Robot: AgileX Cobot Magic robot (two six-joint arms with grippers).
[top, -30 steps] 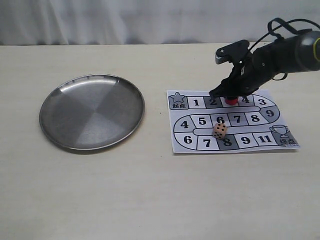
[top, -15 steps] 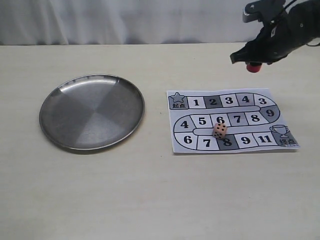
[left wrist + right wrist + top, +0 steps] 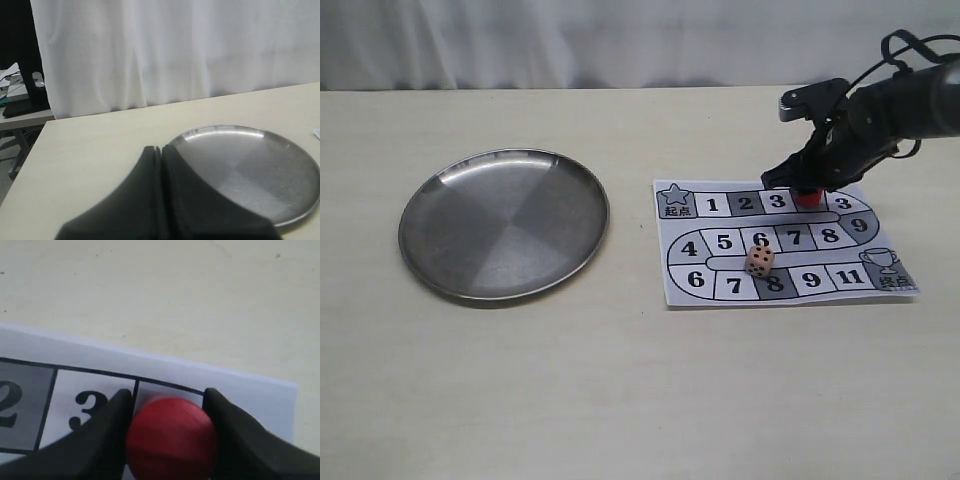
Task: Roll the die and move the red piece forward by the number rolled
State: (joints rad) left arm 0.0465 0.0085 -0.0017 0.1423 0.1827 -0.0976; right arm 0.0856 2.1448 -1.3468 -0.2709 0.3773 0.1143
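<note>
Gripping the red piece (image 3: 806,199), the right tool (image 3: 807,192) hangs over the board (image 3: 720,291) near the surface's (image 3: 620,400) right edge. The left tool (image 3: 161,153) is closed, empty; the die (image 3: 759,261) lies mid-board.

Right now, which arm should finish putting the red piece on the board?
Right. The right gripper is shut on the red piece at the board square beside 3. The left gripper sits shut and empty near the metal plate, away from the board.

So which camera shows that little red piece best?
The right wrist view: the red piece looms large, held in the right gripper. The exterior view shows only a red sliver under the gripper; the left wrist view misses it.
</note>
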